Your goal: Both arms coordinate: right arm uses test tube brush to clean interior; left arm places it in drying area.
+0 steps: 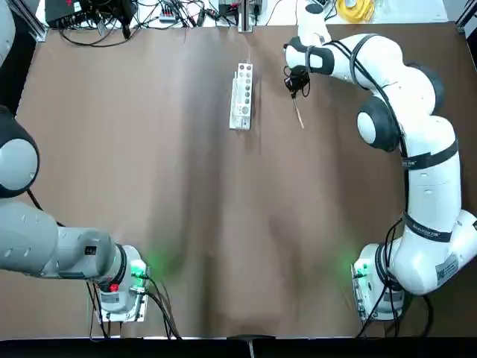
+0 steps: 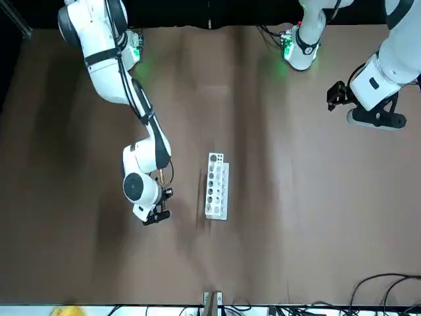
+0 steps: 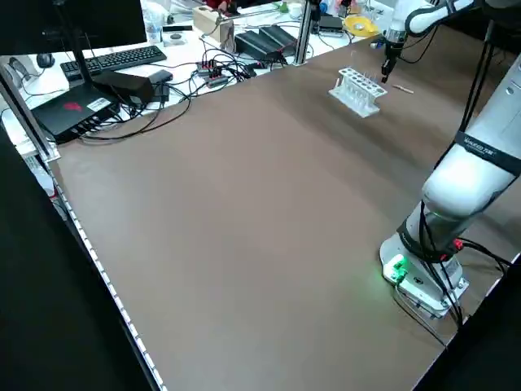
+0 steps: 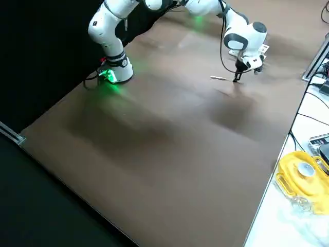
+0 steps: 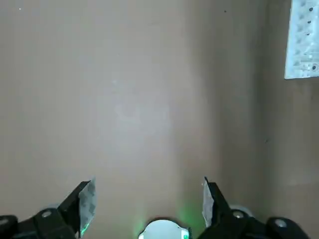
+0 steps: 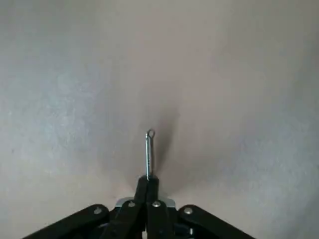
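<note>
- Our right hand (image 1: 297,92), fingers closed on one end of the thin pale tan wire test tube brush (image 1: 299,115), sits low over the brown counter (image 1: 186,194), beside the white holed rack (image 1: 241,96).
- Our left hand (image 5: 147,199) hangs spread wide, holding nothing, well apart from the rack.

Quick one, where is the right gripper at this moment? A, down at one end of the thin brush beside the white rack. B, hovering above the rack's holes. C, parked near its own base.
A: the right gripper is closed on the test tube brush, beside the rack.
</note>
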Controlling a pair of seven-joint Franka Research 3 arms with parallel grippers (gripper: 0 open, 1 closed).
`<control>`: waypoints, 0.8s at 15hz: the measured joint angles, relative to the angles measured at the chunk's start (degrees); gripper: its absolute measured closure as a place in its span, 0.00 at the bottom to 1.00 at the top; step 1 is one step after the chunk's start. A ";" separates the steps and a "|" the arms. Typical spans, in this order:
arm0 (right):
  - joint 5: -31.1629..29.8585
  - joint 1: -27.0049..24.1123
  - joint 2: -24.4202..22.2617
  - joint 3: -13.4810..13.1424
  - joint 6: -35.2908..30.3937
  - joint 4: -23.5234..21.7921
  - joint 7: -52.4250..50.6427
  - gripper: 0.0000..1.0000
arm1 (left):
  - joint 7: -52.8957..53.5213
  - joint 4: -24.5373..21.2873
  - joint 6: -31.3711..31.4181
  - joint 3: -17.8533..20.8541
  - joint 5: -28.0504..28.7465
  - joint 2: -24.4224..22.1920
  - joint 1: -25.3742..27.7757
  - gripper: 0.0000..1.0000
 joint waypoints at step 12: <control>0.27 0.17 -6.18 2.08 -9.82 1.34 -23.95 0.98 | 0.00 0.04 0.26 0.22 0.00 0.00 0.04 0.00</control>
